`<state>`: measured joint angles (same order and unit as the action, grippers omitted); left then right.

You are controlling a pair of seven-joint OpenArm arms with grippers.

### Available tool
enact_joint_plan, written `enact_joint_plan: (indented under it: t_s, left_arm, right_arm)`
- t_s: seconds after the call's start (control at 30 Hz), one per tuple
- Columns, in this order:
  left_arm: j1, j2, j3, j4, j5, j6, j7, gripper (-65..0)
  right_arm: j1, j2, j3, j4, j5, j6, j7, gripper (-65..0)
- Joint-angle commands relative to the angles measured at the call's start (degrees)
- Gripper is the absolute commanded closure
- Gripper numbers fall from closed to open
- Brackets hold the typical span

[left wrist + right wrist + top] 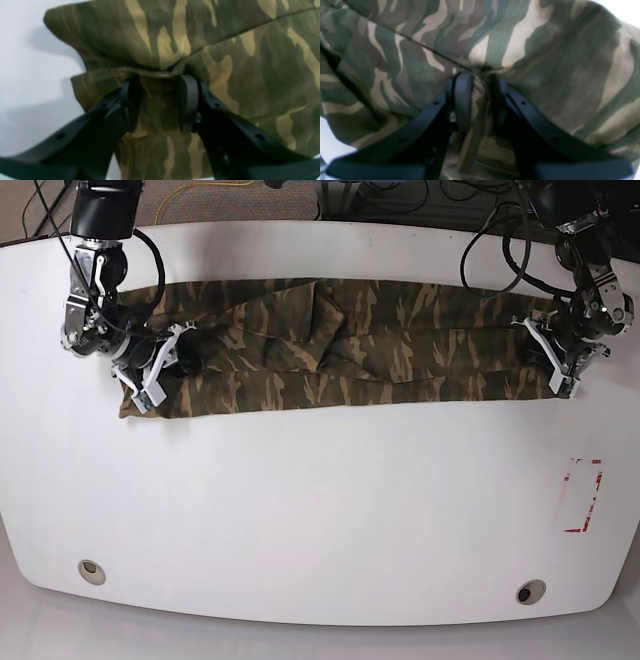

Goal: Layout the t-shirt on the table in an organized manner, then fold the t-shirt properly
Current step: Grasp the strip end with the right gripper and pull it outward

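t-shirt (pixel 330 345): stretched across far half of table (pixel 320 510)
tape mark (pixel 584 495): near right edge, apart from shirt

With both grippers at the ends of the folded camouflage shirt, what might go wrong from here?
1. The right gripper pinches only a narrow bunch of the camouflage-print cloth t-shirt; it may slip out under tension.
2. The left gripper is part open at the cloth, so layers may separate unevenly.
3. A wrinkled ridge at mid-shirt may persist on the glossy white table, skewing the fold.

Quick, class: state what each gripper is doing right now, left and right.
Left gripper: part open at a fold of the t-shirt.
Right gripper: closed on a bunch of the t-shirt.
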<state>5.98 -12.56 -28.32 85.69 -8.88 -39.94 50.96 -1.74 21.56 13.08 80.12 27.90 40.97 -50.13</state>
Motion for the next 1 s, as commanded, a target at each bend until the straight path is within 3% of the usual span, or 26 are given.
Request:
enact_joint_plan:
  t_s: [0.0,0.23,0.57,0.77,0.97]
  left_arm:
    - [0.40,-0.06,0.23,-0.46,2.42,-0.06,2.89,-23.2]
    - [-1.19,-0.15,0.23,-0.37,2.42,-0.06,2.97,-23.2]
    - [-2.15,-0.15,0.23,-0.20,2.34,-0.06,4.29,-23.2]
    - [-2.68,-0.15,0.23,-0.20,2.34,-0.06,4.29,-23.2]
    - [-2.77,-0.23,0.14,-0.11,2.34,-0.06,4.29,-23.2]
  right_arm:
    - [0.11,1.16,0.24,0.72,-2.98,-0.97,-2.75,-14.6]
    - [0.64,0.55,2.08,12.24,-2.89,-0.97,-10.66,-14.6]
    - [0.90,-7.01,7.09,30.17,-2.89,-0.97,-24.64,-14.6]
    - [0.46,-12.11,6.57,32.28,-2.98,-0.97,-26.13,-14.6]
    - [-2.00,-13.87,2.35,31.31,-3.15,-0.97,-24.20,-14.6]
